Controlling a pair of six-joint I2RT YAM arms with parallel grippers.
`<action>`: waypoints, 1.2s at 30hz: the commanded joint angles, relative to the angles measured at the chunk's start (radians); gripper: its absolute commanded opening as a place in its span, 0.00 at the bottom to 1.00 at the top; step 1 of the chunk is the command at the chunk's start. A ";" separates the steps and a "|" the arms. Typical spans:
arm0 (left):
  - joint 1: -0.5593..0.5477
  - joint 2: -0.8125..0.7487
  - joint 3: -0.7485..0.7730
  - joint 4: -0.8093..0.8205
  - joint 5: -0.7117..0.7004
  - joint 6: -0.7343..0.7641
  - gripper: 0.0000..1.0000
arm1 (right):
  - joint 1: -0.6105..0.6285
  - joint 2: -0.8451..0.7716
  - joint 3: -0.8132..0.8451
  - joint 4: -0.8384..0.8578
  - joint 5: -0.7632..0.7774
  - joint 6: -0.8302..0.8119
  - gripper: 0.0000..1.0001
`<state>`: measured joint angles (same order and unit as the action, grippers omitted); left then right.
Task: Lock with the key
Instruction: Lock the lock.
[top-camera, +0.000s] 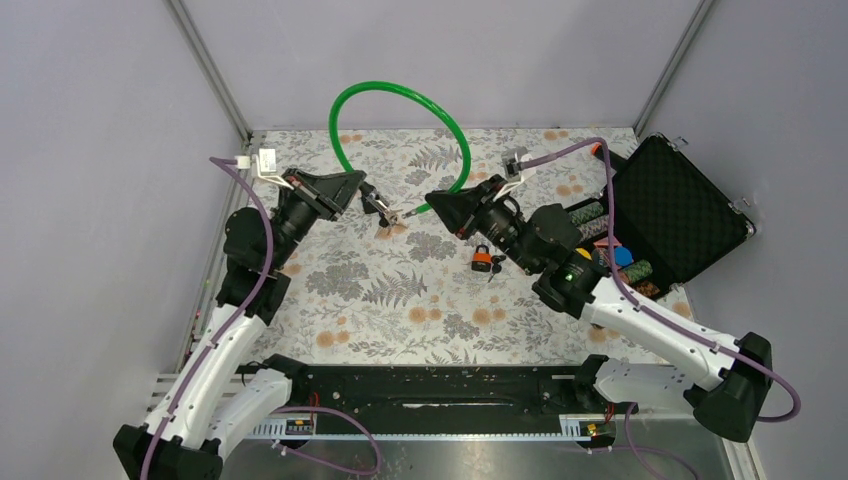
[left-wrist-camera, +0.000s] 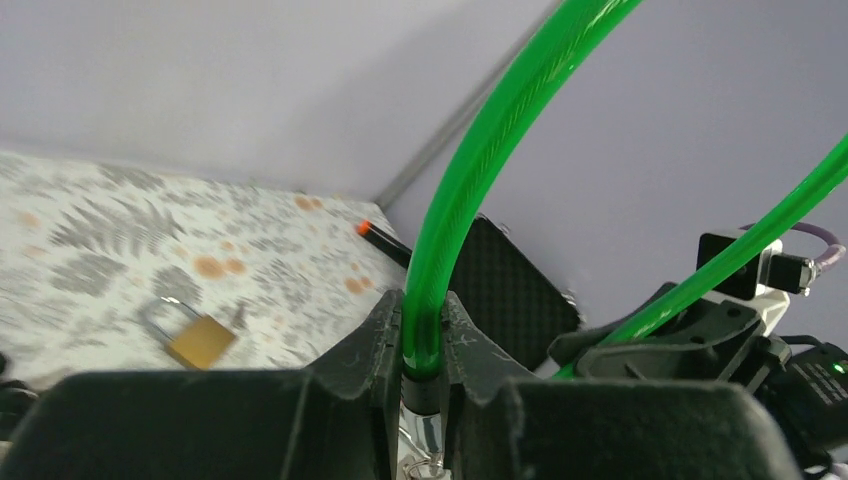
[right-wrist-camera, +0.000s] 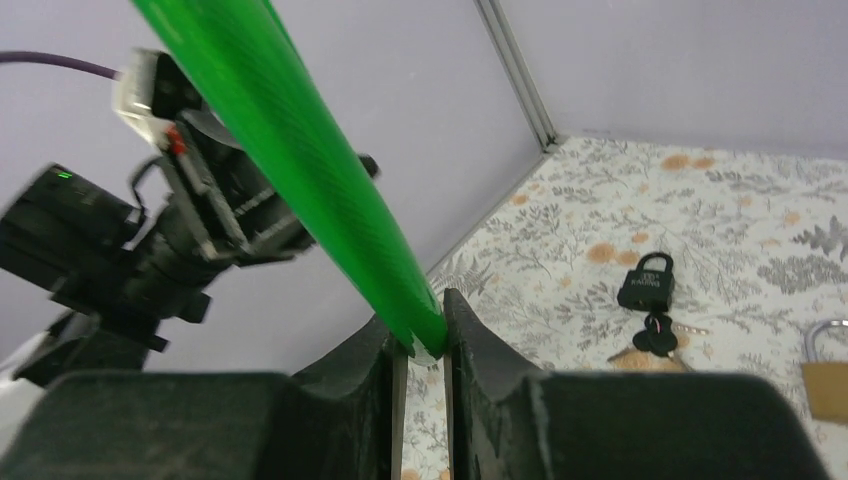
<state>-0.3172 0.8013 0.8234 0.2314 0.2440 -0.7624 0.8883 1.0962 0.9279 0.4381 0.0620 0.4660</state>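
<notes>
A green cable lock (top-camera: 400, 95) arches above the table, held at both ends. My left gripper (top-camera: 378, 207) is shut on its black-collared metal end (left-wrist-camera: 424, 385), where a key ring (left-wrist-camera: 432, 462) hangs below the fingers. My right gripper (top-camera: 432, 205) is shut on the cable's other, bare end (right-wrist-camera: 425, 335). The two gripper tips face each other a short way apart over the flowered cloth. The cable also shows in the left wrist view (left-wrist-camera: 480, 150) and in the right wrist view (right-wrist-camera: 300, 160).
A black padlock (right-wrist-camera: 645, 282) with keys (right-wrist-camera: 655, 338) lies on the cloth by my left gripper. A brass padlock (left-wrist-camera: 195, 338) lies nearby. An open black case (top-camera: 680, 205) with chips stands at the right. Grey walls close in the back and sides.
</notes>
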 joint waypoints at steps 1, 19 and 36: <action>-0.001 0.035 -0.044 0.159 0.152 -0.233 0.00 | 0.003 -0.034 0.088 0.045 -0.053 -0.057 0.00; -0.006 0.105 -0.054 0.061 0.197 -0.393 0.00 | 0.078 0.086 0.252 -0.138 0.009 -0.240 0.00; -0.008 0.114 -0.051 0.050 0.211 -0.386 0.00 | 0.085 0.162 0.328 -0.225 0.015 -0.240 0.00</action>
<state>-0.3172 0.9157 0.7586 0.2253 0.4011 -1.1351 0.9531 1.2346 1.1896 0.2016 0.1184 0.2569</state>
